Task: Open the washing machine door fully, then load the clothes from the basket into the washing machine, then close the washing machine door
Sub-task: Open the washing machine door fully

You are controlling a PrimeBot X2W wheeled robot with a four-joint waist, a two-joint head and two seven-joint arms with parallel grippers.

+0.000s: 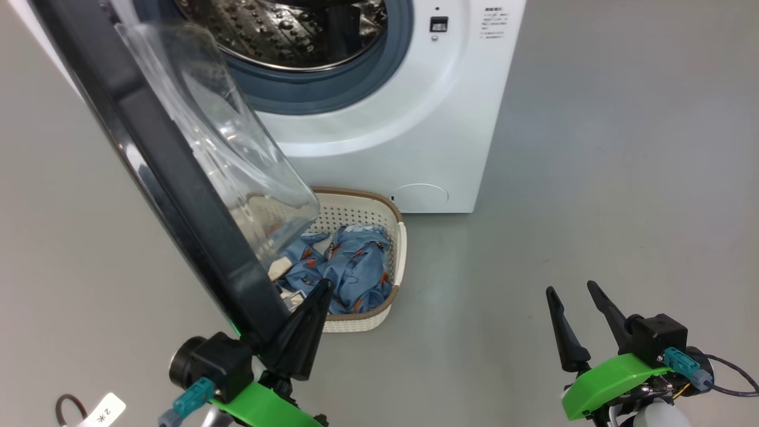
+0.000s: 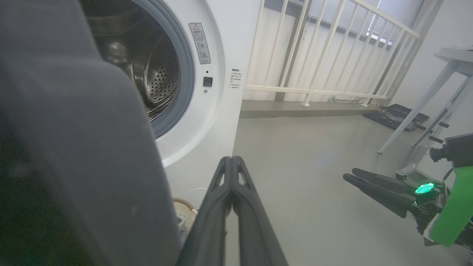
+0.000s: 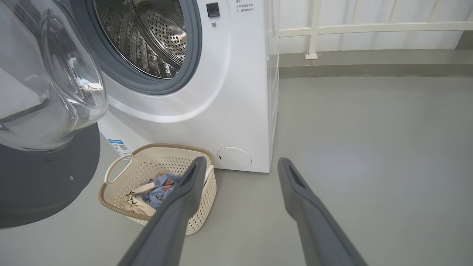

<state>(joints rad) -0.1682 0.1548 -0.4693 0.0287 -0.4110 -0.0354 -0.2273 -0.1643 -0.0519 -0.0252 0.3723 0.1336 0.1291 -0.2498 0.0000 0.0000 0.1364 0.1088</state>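
A washing machine [image 1: 385,130] stands with its door [image 1: 160,166] swung open; the basket [image 1: 398,237] of clothes [image 1: 350,267] sits just before the machine; left gripper [image 1: 320,290], fingers together, beside the door's edge; right gripper [image 1: 571,289], fingers apart, well clear of the machine.

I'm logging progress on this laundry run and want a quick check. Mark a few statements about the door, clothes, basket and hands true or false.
1. The washing machine door stands open. True.
2. The basket sits on the floor in front of the washing machine. True.
3. The clothes are inside the washing machine. False: they lie in the basket.
4. The right hand is open and empty. True.
5. The left hand has its fingers spread wide. False: they are shut together, close by the door's lower edge.
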